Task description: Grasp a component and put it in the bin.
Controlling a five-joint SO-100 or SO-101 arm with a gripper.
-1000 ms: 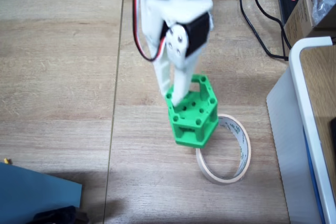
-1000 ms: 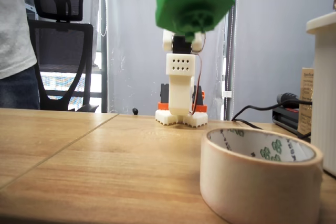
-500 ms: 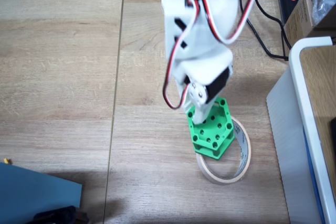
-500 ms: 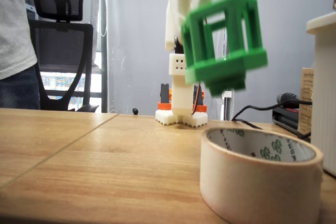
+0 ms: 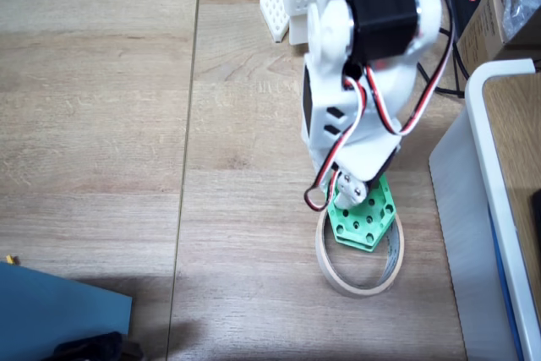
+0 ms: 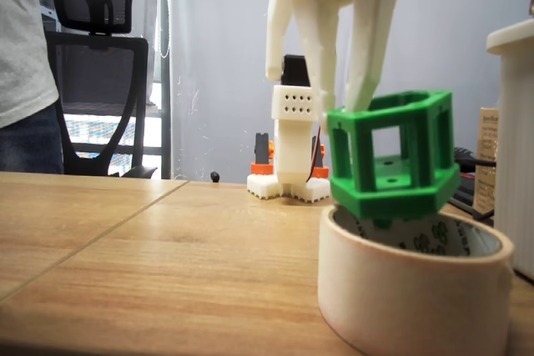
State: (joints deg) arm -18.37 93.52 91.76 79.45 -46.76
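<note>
the hand (image 6: 355,97) is clamped on the left edge of the green component (image 6: 394,156). the component hangs tilted over the far part of the bin (image 6: 413,298), its base dipping just inside the rim, on the desk (image 5: 101,124).

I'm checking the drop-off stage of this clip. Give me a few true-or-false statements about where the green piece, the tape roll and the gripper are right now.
1. The gripper holds the green component. True.
2. The green component lies flat on the table beside the tape roll. False: it hangs tilted over the tape roll, its base about level with the roll's top rim.
3. In the fixed view from above, the green component sits over the upper part of the tape roll's ring. True.
4. The tape roll stands on its edge. False: it lies flat, opening upward.
5. A black office chair stands behind the table. True.
</note>
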